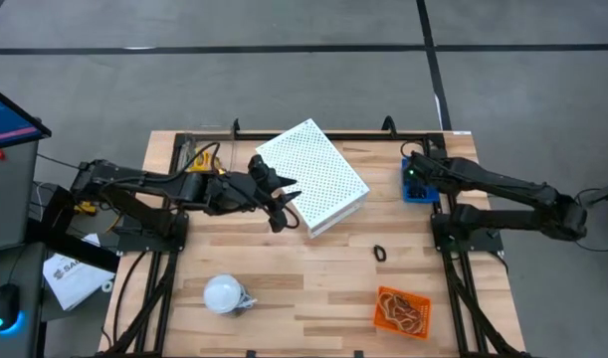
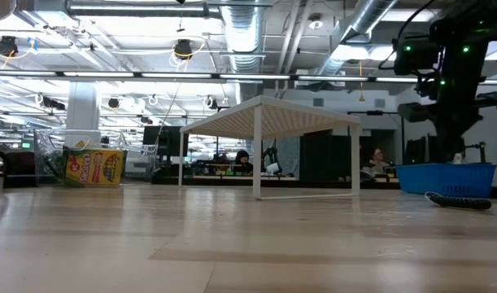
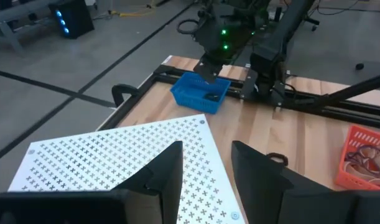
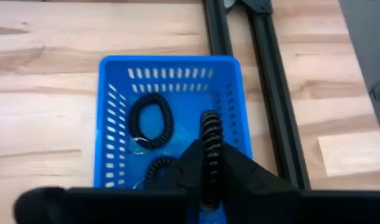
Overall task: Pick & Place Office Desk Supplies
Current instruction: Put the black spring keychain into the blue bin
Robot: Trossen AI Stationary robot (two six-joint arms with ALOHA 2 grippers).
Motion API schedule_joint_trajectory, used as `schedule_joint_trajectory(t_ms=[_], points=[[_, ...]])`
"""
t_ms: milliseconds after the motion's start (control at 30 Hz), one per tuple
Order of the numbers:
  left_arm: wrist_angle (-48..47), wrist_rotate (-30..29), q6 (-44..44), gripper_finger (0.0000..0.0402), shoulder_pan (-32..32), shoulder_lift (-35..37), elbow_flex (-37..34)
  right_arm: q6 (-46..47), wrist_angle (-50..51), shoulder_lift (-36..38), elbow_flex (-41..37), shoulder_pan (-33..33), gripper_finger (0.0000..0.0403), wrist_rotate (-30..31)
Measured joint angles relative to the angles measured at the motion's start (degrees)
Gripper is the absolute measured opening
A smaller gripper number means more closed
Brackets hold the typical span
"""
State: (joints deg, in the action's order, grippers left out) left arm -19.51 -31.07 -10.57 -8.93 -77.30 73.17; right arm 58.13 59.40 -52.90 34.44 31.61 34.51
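Right gripper (image 4: 208,165): over the blue basket (image 4: 115,149) at the table's far right edge; fingers nearly together, pinching a black coiled ring (image 4: 210,140) that stands upright between them, inside the basket.
Blue basket contents: a second black coiled ring (image 4: 150,120) lies flat on the floor of the basket; a third shows partly beside the fingers.
Left gripper (image 3: 205,174): above the near edge of the white perforated box (image 1: 313,176), fingers partly apart, nothing between them.
Loose ring (image 1: 379,254): black, on the bare wood between the white box and the orange basket (image 1: 383,318), apart from both.
Orange basket: near right corner of table (image 1: 284,298); tan rubber bands (image 1: 403,308) heaped inside.
Crayon box (image 2: 94,168): yellow and green, upright at the far left edge of the table.
White bulb (image 1: 224,293): near left part of table, well apart from the rest.
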Motion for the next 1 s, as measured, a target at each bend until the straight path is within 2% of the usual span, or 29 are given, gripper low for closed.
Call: schedule_joint_trajectory(t_ms=[233,400,533,733,867,1000], points=[[0.4,0.0,0.0,0.0127,0.0,0.0,0.0,-1.9,-1.4,0.2,0.0,1.6,0.0077,-0.1],[0.4,0.0,-0.4,0.0127,0.0,0.0,0.0,-3.6,-2.0,0.2,0.0,1.6,0.0123,-0.5],[0.2,0.0,-0.3,0.0127,0.0,0.0,0.0,-3.7,-3.2,2.3,0.0,-0.2,0.0158,-5.7],[-0.2,0.0,-0.3,0.0127,0.0,0.0,0.0,1.4,-10.8,8.2,0.1,-13.0,0.0179,-16.9],[-0.2,0.0,-0.3,0.0127,0.0,0.0,0.0,11.7,-12.8,9.5,0.1,-25.3,0.0174,-19.7],[-0.2,0.0,-0.2,0.0127,0.1,0.0,0.0,22.8,-15.4,6.6,0.1,-38.4,0.0161,-19.7]])
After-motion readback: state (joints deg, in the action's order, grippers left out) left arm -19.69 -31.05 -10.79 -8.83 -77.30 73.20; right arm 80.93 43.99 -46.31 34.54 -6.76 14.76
